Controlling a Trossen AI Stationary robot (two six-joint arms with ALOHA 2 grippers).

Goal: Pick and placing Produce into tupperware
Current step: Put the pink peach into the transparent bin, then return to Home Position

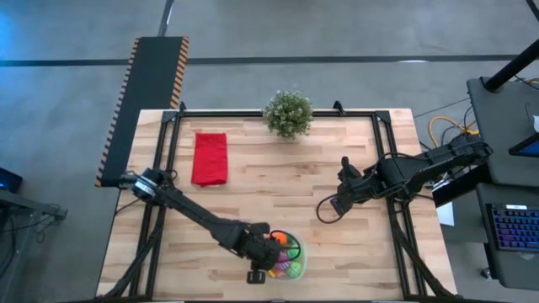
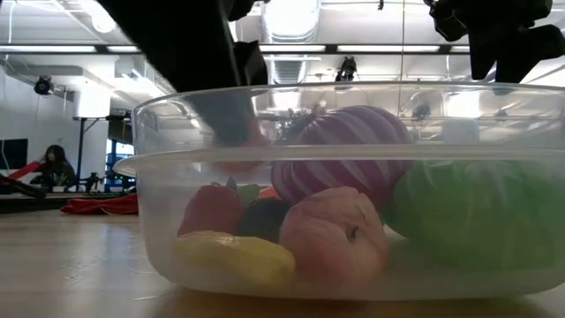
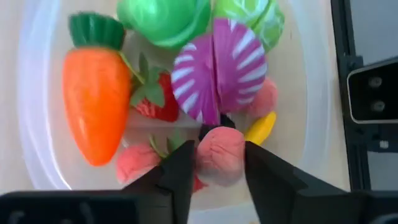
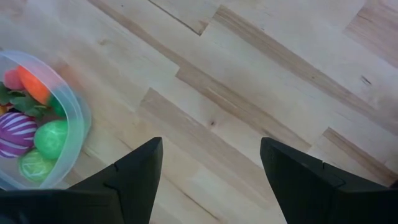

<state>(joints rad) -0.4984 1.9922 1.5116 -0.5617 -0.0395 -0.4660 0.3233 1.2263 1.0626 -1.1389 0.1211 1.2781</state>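
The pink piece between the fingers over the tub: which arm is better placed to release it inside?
Left. The left gripper holds the pink piece directly over the tupperware; the right gripper waits open, away from it.

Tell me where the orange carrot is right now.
The orange carrot lies inside the tupperware, near the table's front edge in the high view. It sits beside a red strawberry piece, with the left gripper over the tub.

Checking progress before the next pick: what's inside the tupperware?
The tupperware holds a carrot, two green balls, a purple-striped piece, a strawberry, pink pieces and a yellow one. The left pincer grips a pink piece, hiding what lies beneath.
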